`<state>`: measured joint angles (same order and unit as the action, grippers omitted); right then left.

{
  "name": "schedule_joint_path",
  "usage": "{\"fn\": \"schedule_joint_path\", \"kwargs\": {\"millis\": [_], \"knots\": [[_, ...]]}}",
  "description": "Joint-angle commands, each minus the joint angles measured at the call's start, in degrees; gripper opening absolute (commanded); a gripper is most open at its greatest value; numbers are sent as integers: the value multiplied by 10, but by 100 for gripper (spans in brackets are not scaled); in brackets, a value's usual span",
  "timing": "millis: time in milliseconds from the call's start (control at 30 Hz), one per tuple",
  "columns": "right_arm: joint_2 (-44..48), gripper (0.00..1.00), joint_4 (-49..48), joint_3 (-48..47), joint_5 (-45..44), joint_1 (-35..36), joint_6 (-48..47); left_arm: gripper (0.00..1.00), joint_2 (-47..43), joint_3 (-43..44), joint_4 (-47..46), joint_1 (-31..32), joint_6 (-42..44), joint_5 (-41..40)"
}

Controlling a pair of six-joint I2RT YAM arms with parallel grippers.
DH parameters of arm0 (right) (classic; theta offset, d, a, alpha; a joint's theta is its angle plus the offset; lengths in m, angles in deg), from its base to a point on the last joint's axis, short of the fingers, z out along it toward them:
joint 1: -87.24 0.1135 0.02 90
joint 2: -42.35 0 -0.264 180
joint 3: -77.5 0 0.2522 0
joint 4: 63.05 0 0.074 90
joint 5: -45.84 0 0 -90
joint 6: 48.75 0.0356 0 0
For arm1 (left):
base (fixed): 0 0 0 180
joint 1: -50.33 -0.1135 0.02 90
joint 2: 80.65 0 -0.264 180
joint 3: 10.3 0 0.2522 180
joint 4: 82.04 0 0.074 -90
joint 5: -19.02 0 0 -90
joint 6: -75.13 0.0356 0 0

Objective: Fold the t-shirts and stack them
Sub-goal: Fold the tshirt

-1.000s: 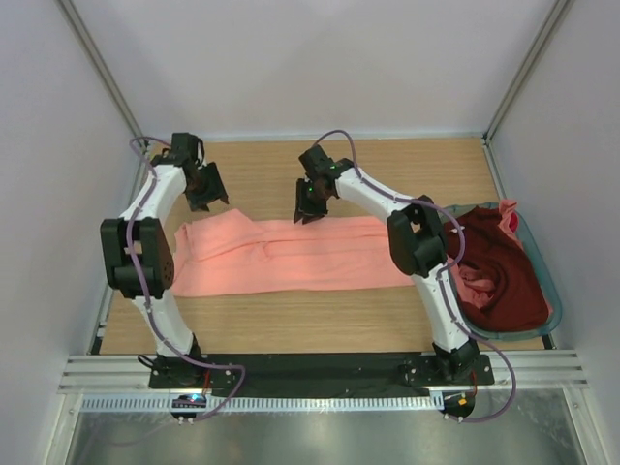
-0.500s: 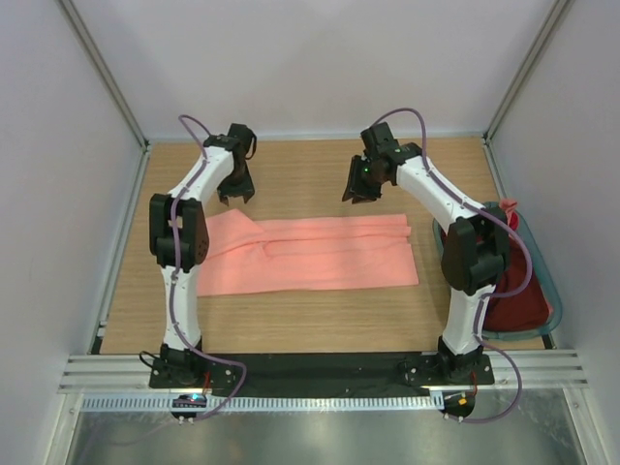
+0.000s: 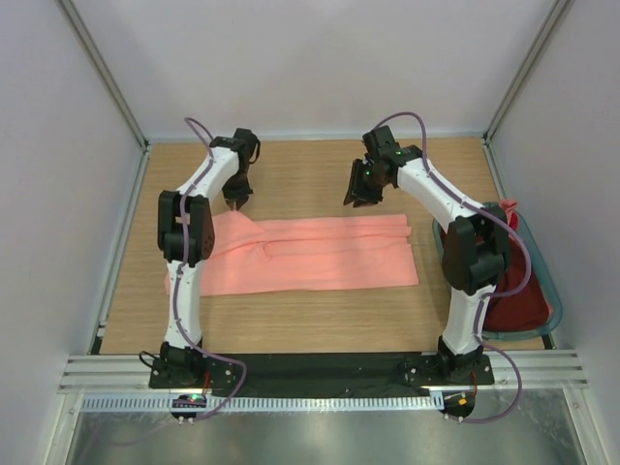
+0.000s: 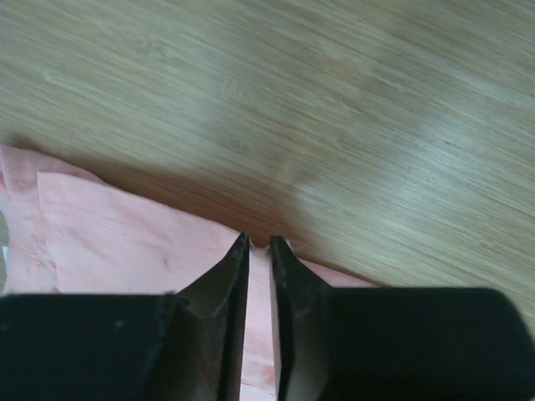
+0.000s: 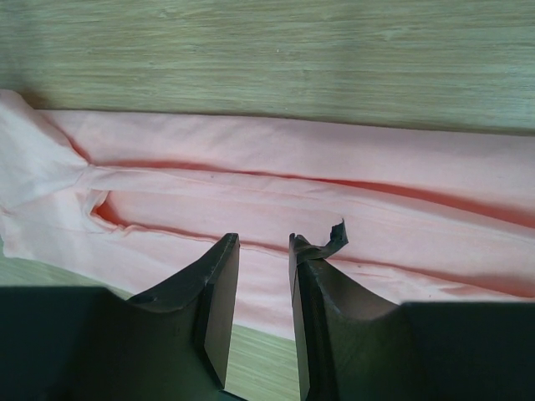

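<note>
A salmon-pink t-shirt (image 3: pixel 320 254) lies folded into a long band across the middle of the table. My left gripper (image 3: pixel 235 201) is at its far left corner, and the cloth rises to a peak at the tips. In the left wrist view the jaws (image 4: pixel 259 242) are almost together with pink cloth (image 4: pixel 109 242) between them. My right gripper (image 3: pixel 356 197) hovers over the shirt's far edge. Its jaws (image 5: pixel 263 242) are apart and empty above the pink folds (image 5: pixel 292 167). A dark maroon t-shirt (image 3: pixel 518 291) lies in the basket, partly hidden by the right arm.
The grey-teal basket (image 3: pixel 548 286) stands at the right edge of the table, with a bit of salmon-pink cloth (image 3: pixel 509 211) at its far end. Bare wood lies beyond the shirt and in front of it. White walls enclose the table.
Over the last second both arms shifted right along the shirt's far edge. In the last half second the left gripper closed in on the far left corner; the right barely moved.
</note>
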<state>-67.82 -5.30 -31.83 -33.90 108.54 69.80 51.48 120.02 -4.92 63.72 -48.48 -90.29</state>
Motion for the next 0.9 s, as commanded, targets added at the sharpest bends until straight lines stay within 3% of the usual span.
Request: {"fn": "schedule_joint_path", "kwargs": {"millis": [0,67,533,867], "knots": [[27,37,-11,3,8,0,-10,14,-3,28,12,5,5,-7],[28,37,-14,7,8,1,-11,0,-14,18,14,9,6,-14],[1,37,-34,8,41,1,-4,0,-212,-171,12,69,9,-50],[-27,37,-50,34,60,16,-3,0,-333,-286,34,105,-7,-12]]}}
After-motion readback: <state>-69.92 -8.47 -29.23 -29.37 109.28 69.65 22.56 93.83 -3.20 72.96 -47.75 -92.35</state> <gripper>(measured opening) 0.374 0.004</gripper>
